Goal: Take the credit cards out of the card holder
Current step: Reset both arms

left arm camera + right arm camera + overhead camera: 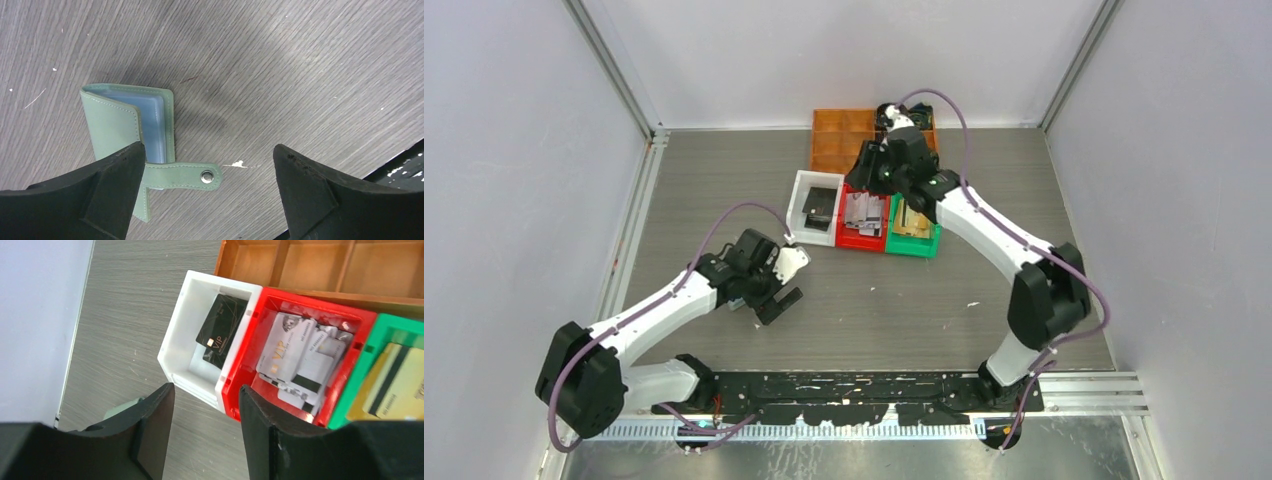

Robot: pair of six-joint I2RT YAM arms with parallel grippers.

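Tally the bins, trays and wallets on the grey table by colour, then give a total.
White plastic bin: 1
Red plastic bin: 1
Green plastic bin: 1
Orange compartment tray: 1
Sage-green folding card holder: 1
Total: 5

We see a grey wood-grain table (pixel 874 310) enclosed by plain pale walls (pixel 504 150), with a metal rail (pixel 1094 392) at the lower edge.

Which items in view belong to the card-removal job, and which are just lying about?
Job:
- card holder, unsnapped, on the table
- black cards in the white bin
- silvery-white cards in the red bin
- gold cards in the green bin

Lying about:
- orange tray behind the bins
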